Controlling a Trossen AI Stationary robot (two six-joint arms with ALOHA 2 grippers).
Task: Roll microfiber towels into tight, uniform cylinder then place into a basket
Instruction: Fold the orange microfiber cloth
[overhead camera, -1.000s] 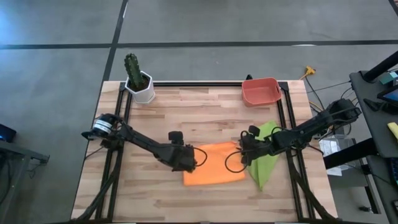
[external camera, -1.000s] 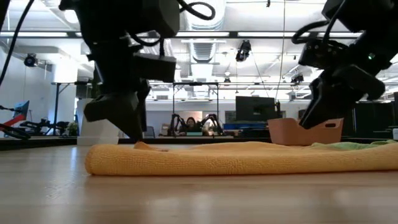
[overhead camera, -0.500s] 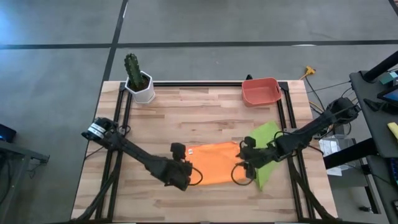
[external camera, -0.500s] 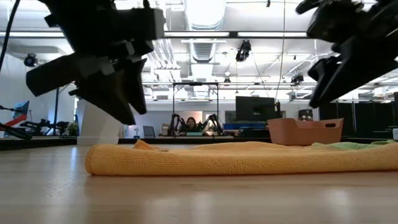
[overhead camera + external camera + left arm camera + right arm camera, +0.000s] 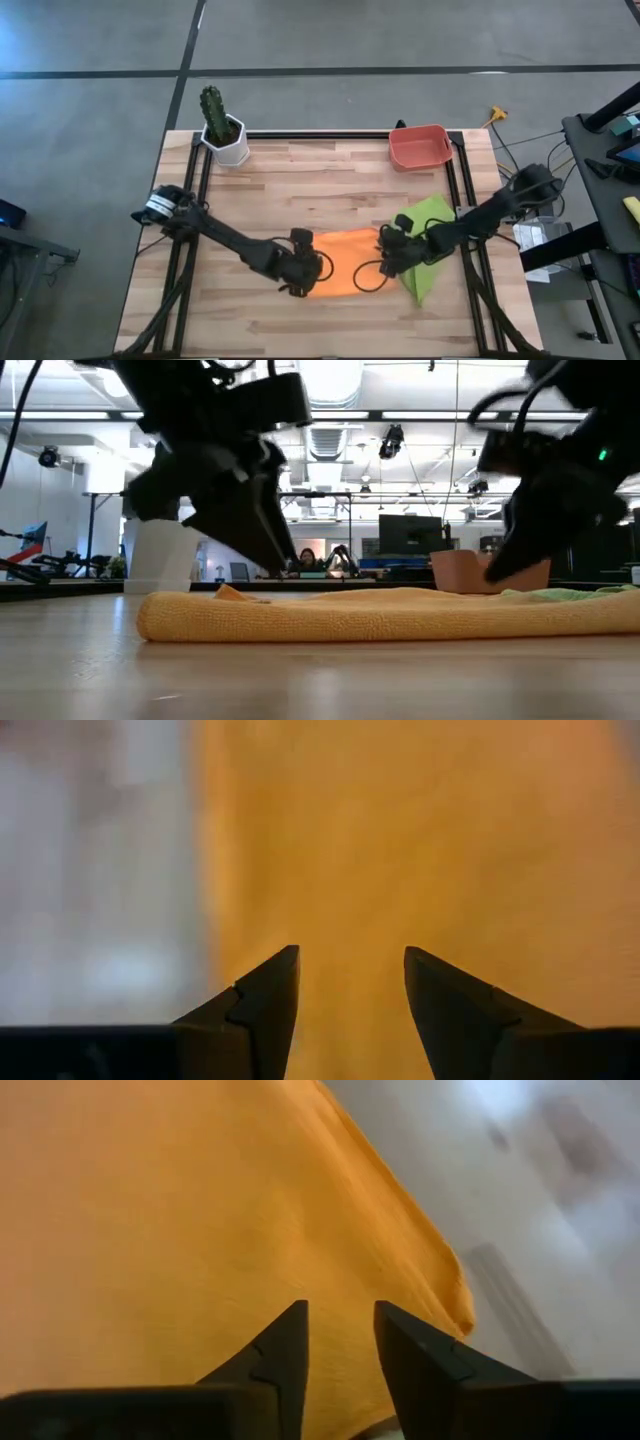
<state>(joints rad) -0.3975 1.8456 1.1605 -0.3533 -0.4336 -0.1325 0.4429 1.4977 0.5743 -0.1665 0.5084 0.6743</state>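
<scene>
The orange towel point(image 5: 345, 262) lies flat on the wooden table, a low folded slab in the low view point(image 5: 380, 615). My left gripper point(image 5: 308, 275) hovers open over its left end, just above the cloth point(image 5: 350, 952), with the towel's left edge point(image 5: 205, 870) beside it. My right gripper point(image 5: 388, 262) hangs over the towel's right end, its fingers a narrow gap apart point(image 5: 340, 1305) above the cloth. The green towel point(image 5: 428, 225) lies crumpled at the right, partly under the right arm. The red basket point(image 5: 418, 148) stands at the far right.
A white pot with a cactus point(image 5: 222, 125) stands at the far left corner. Bare wood point(image 5: 300, 190) stretches between the towels and the far edge. Black frame rails point(image 5: 455, 180) run along the table's sides.
My left gripper has swung toward the near edge, tipped, and come back over the towel's left part. My right gripper has moved a little toward the near edge and down. The orange towel has stayed where it was.
</scene>
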